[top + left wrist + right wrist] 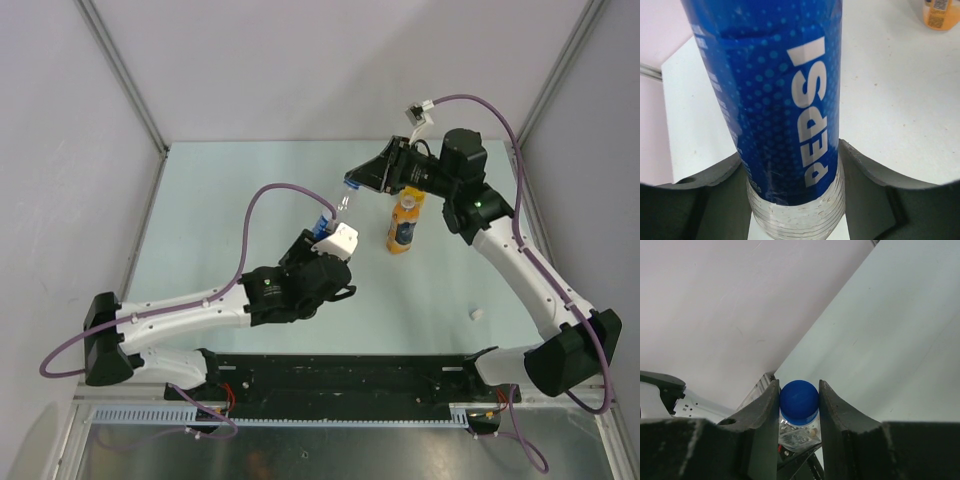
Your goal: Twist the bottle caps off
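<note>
My left gripper (792,172) is shut on the lower body of a clear bottle with a blue Pepsi label (775,100) and holds it tilted above the table. In the top view this bottle (340,208) slants up and right from the left gripper (328,235) to the right gripper (353,184). Its blue cap (799,399) sits squeezed between the right gripper's (799,401) two dark fingers (765,412), with the clear neck (798,432) showing below. A short orange bottle (403,226) stands upright just right of the held bottle.
A small white cap (477,314) lies loose on the table at the right, near the right arm's forearm. The orange bottle (941,12) shows at the top right of the left wrist view. Grey walls enclose the table at back and sides.
</note>
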